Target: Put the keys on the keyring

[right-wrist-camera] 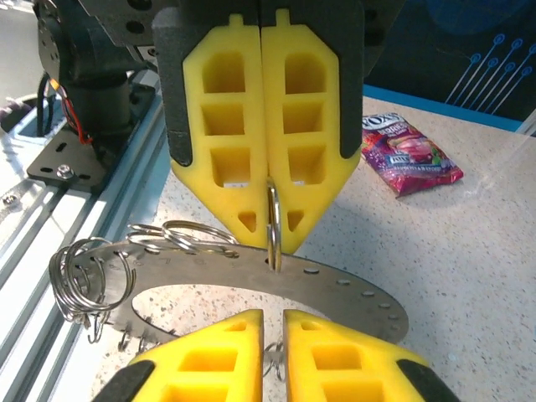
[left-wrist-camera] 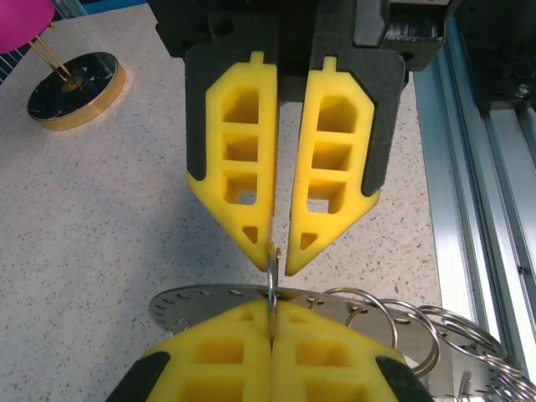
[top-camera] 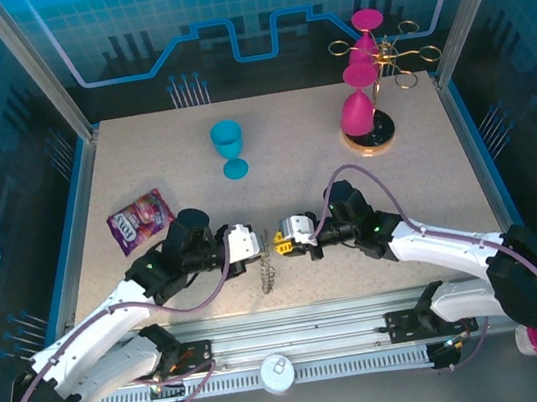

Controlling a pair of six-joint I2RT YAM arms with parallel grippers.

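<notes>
Steel threading is the step, we judge: our left gripper (right-wrist-camera: 272, 247) clamps a small split ring (right-wrist-camera: 273, 251) at a hole of the keyring (right-wrist-camera: 360, 303) between the arms, the right gripper (left-wrist-camera: 279, 266) facing it with jaws slightly apart, so next we need a careful twist.

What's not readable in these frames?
Small steel split ring: top hidden between the left fingers, right wrist view.
Perforated steel arc: middle under those fingers, right end cut by the frame, left wrist view.
Dangling ring bunch: too small in top view to tell keys.
</notes>
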